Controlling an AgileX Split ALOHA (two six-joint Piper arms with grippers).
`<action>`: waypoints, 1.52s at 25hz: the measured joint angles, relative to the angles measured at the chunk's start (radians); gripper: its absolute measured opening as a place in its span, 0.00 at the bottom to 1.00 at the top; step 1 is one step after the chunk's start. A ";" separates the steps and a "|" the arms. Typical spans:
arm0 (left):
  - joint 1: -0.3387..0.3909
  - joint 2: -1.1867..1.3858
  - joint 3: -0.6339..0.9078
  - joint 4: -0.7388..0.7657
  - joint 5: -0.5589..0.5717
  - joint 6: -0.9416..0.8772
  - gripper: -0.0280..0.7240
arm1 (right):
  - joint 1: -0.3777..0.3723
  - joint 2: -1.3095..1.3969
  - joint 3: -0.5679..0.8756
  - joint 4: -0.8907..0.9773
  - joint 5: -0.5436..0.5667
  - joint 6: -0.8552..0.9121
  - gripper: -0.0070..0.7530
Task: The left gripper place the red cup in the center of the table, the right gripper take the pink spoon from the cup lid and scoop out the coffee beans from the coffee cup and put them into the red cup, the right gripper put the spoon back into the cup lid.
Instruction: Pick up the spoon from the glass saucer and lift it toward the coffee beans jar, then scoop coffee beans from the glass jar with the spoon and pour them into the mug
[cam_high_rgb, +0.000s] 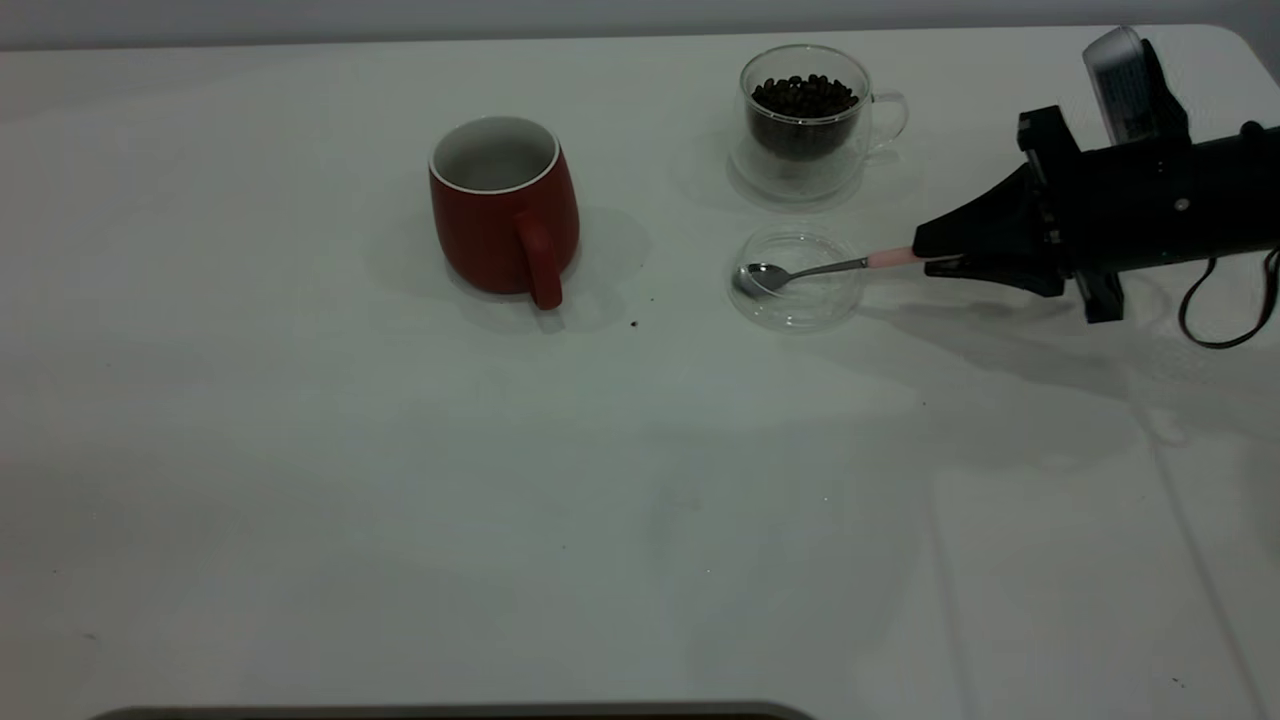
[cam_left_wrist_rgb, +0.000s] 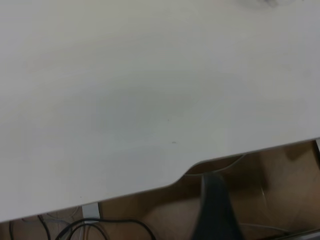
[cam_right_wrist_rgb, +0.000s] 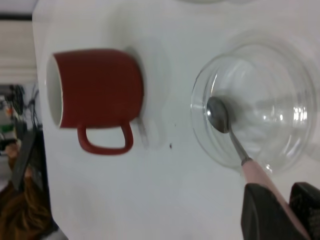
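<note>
The dark red rounded ceramic mug is standing upright on the white table, well away from the pincer. Beyond the pincer's tips, the clear glass cup is holding dark coffee beans. The pink-handled metal spoon is resting its bowl in the clear glass lid, while the black right gripper is pinching its handle.

Dim, even light leaves soft grey shadows on the large plain white tabletop. The small round clear glass lid shows small glints. The left wrist view is hazy.
</note>
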 joint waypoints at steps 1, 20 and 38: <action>0.000 0.000 0.000 0.000 0.000 0.000 0.82 | -0.011 -0.011 0.000 -0.021 0.000 -0.001 0.16; 0.000 0.000 0.000 0.000 0.000 -0.001 0.82 | -0.048 -0.230 -0.259 -0.307 0.035 0.249 0.16; 0.000 0.000 0.000 0.000 0.000 -0.003 0.82 | -0.048 0.044 -0.615 -0.345 -0.021 0.302 0.16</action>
